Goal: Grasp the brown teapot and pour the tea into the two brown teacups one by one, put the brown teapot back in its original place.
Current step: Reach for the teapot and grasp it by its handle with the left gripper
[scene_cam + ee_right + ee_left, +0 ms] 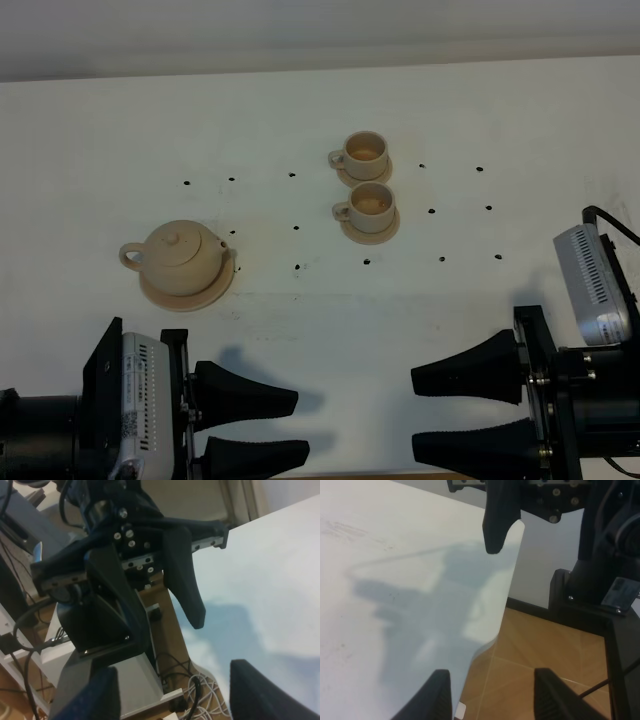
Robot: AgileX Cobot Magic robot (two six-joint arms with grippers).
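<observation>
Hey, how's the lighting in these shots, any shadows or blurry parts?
Exterior high view: even soft light, faint shadow by the left gripper on the table. Left wrist view: a broad grey shadow across the table. Right wrist view: the right gripper's fingers look unfocused.

White tabletop, tan wood-plank floor below its edge, pale wall beyond.
</observation>
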